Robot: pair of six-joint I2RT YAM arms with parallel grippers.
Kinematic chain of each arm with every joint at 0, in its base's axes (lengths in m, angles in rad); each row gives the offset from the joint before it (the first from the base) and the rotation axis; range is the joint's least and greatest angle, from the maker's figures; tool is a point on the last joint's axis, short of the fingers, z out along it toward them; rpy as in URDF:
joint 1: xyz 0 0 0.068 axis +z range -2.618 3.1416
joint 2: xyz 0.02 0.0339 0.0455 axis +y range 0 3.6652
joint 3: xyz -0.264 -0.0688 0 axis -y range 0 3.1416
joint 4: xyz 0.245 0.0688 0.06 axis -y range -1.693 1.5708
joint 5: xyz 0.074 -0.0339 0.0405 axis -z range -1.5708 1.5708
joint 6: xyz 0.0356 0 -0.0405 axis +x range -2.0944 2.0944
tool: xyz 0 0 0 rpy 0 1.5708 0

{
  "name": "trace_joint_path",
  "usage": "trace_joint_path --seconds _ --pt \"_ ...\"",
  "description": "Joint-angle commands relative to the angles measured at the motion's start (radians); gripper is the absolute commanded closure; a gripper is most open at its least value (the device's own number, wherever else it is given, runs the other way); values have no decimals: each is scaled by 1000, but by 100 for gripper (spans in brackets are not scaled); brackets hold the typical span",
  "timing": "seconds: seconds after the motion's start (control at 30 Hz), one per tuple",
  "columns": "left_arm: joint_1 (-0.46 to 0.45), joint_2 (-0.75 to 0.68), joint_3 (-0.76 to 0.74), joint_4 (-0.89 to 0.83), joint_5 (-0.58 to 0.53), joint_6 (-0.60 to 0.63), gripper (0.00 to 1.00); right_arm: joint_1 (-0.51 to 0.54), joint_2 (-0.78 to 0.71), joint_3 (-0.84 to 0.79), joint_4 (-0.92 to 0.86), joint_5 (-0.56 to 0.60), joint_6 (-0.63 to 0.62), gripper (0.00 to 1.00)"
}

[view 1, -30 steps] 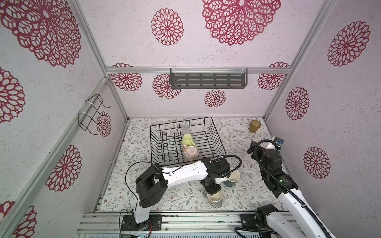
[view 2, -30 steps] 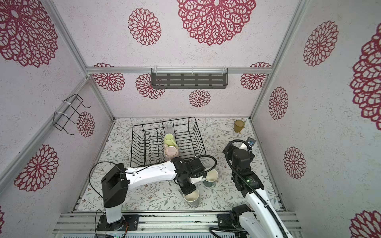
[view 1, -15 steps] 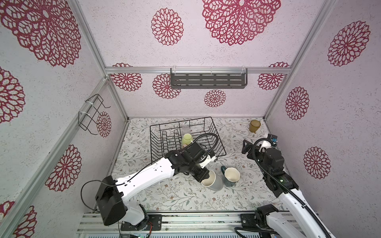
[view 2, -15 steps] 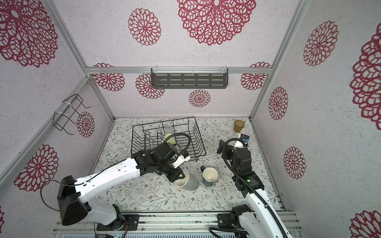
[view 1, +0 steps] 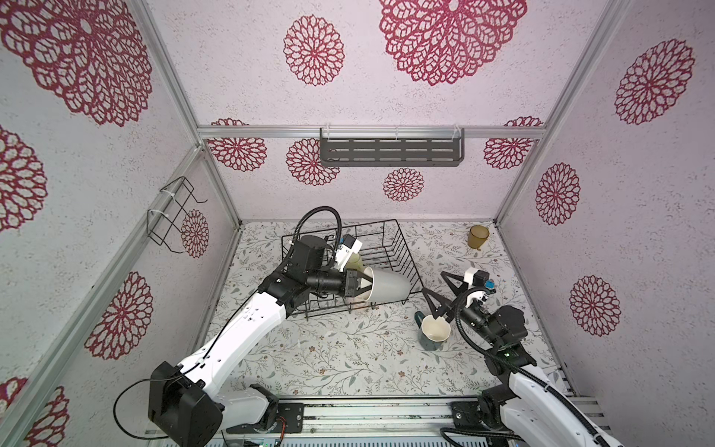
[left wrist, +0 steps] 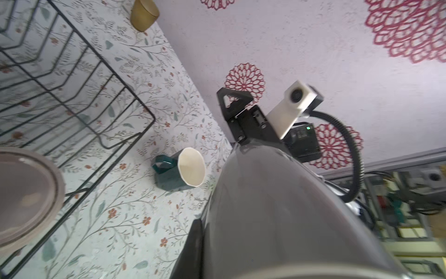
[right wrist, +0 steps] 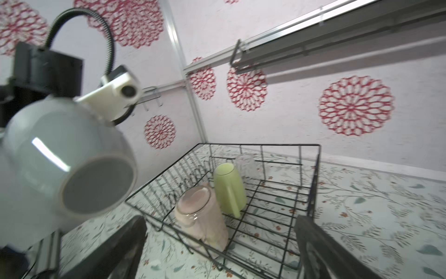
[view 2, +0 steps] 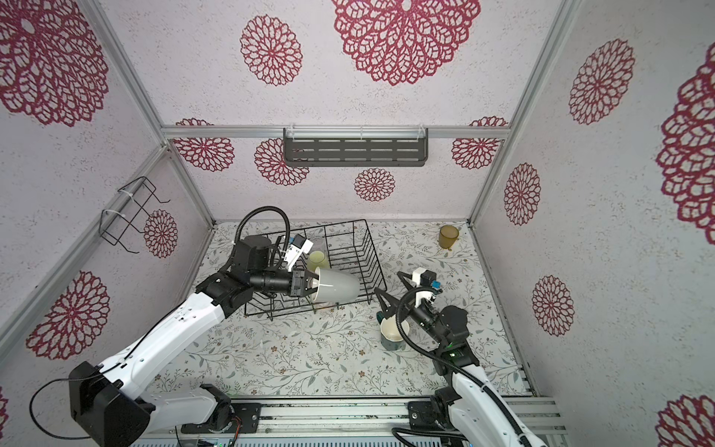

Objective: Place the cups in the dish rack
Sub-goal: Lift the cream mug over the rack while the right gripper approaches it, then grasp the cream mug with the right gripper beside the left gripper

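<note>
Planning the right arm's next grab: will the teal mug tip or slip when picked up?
The teal mug stands upright on a broad base, so tipping seems unlikely. Its glossy glaze may slip. It looks ceramic: probably rigid and breakable.

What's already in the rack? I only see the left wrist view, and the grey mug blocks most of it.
Observer: A pink tumbler and a green mug, both bottom up, with a clear glass behind them in the rack.
Operator: And the right end effector?
Observer: The right end effector is open and empty, close to the teal mug, pointing toward the rack.
</note>
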Motion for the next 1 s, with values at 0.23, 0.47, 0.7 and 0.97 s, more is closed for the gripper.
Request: trace_joint_path --seconds 0.23,0.47,0.7,0.97 --pt "8 84 19 112 247 -65 98 192 80 99 75 -304 -246 1" --pt "-49 98 32 103 284 -27 96 243 180 149 137 -292 -214 1" --pt "-66 102 36 94 273 -16 95 270 208 182 167 -282 -188 2" --pt "-73 125 40 142 274 -39 95 282 274 195 294 -284 -78 8"
